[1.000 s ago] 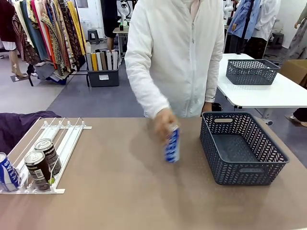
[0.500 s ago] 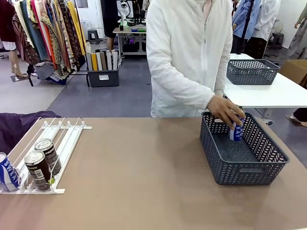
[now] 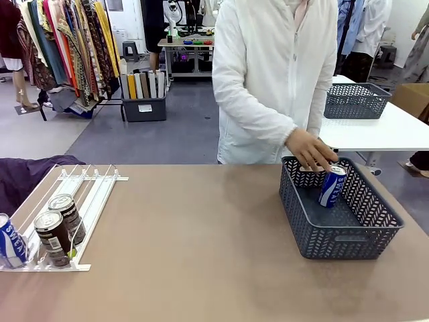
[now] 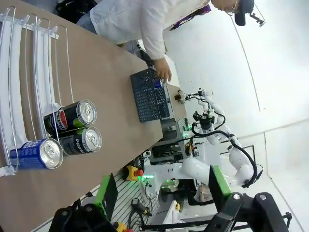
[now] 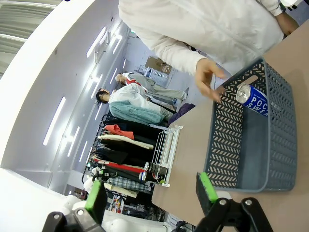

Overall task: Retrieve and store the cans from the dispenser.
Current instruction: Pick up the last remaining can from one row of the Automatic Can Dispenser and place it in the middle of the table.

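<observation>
In the front view, the dispenser [image 3: 94, 191] lies at the worktop's [image 3: 194, 248] left edge, sloping toward the near side. Three cans sit at its low end against the stoppers: a blue can [image 3: 11, 243] in the outer lane and two dark cans [image 3: 59, 228] one behind the other in the next lane. A purple cloth [image 3: 27, 178] lies just beyond the rack. On the right stands a dark grey basket [image 3: 342, 235], and inside it, near the far wall, a second blue can [image 3: 332, 186] leans tilted with its silver top up. The person's hand [image 3: 310, 149] hangs over the basket's far rim, close to that can's top; whether it touches the can I cannot tell. In the left wrist view, the left fingers [image 4: 104, 191] stand wide apart with nothing between them. Past them the dispenser [image 4: 29, 72] shows the blue can [image 4: 36, 153] and the two dark cans [image 4: 76, 128] lying close together at its end, with the basket [image 4: 147, 96] and the person's hand [image 4: 163, 72] well apart from them farther along the worktop. In the right wrist view, the right fingers [image 5: 206, 187] also stand wide and bare. The basket [image 5: 227, 145] holds the second blue can [image 5: 252, 100] against its far end, and the person's hand [image 5: 207, 79] is spread open just outside the rim, apart from the can. The dispenser [image 5: 166, 145] shows farther off.
</observation>
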### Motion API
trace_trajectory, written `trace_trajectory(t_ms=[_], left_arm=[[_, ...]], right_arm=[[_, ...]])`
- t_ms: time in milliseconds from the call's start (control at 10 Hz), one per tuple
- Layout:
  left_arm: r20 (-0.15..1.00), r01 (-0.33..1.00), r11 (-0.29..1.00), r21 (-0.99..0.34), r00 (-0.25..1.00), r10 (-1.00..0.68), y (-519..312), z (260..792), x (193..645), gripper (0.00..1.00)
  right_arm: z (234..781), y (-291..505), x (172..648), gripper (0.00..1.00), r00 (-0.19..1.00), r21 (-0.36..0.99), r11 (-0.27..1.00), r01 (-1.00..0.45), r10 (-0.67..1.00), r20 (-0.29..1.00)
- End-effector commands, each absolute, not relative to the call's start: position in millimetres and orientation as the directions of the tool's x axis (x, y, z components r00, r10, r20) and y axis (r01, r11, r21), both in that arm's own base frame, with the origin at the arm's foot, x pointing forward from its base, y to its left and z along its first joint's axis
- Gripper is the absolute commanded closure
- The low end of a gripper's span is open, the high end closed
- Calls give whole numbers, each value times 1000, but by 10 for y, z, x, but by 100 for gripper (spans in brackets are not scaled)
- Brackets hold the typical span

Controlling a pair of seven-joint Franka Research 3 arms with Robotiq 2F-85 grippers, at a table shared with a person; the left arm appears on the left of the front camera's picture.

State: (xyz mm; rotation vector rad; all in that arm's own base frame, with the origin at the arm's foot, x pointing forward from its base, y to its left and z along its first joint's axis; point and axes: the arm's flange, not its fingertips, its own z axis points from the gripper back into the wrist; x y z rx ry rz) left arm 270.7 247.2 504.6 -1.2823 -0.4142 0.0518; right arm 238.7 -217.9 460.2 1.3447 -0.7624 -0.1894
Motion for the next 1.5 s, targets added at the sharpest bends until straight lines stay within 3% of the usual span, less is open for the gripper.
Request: trace_trajectory(t_ms=[0, 200, 400, 600, 700, 800, 900, 1200, 1400], left_arm=[[210, 74, 467, -881, 947, 245, 2285, 5110, 2760, 0], [118, 14, 773, -634, 990, 79, 1729, 5284, 2876, 0], [14, -43, 900, -433, 998, 54, 1198, 5284, 3001, 0], [-15, -132, 961, -244, 991, 133, 822, 5130, 3175, 0], [12, -93, 979, -181, 995, 97, 707, 5102, 3222, 0], [32, -12, 976, -219, 999, 20, 629, 5131, 3296, 0], [21, -104, 967, -231, 994, 112, 678, 5177, 3200, 0], [19, -66, 973, -222, 997, 72, 579, 5130, 3259, 0], [130, -137, 972, -190, 978, 163, 635, 4952, 3471, 0]], right_arm=[[4642, -2173, 2421, 0, 731, 916, 242, -319, -552, 401], [4642, -2173, 2421, 0, 731, 916, 242, -319, -552, 401], [4642, -2173, 2421, 0, 731, 916, 242, -319, -552, 401], [4642, -2173, 2421, 0, 731, 916, 242, -319, -552, 401], [4642, -2173, 2421, 0, 731, 916, 242, -319, -552, 401], [4642, -2173, 2421, 0, 731, 916, 242, -319, -552, 401], [4642, -2173, 2421, 0, 731, 916, 242, -319, -552, 401], [4642, -2173, 2421, 0, 731, 916, 242, -319, -552, 401], [4642, -2173, 2421, 0, 731, 916, 242, -319, -552, 401]])
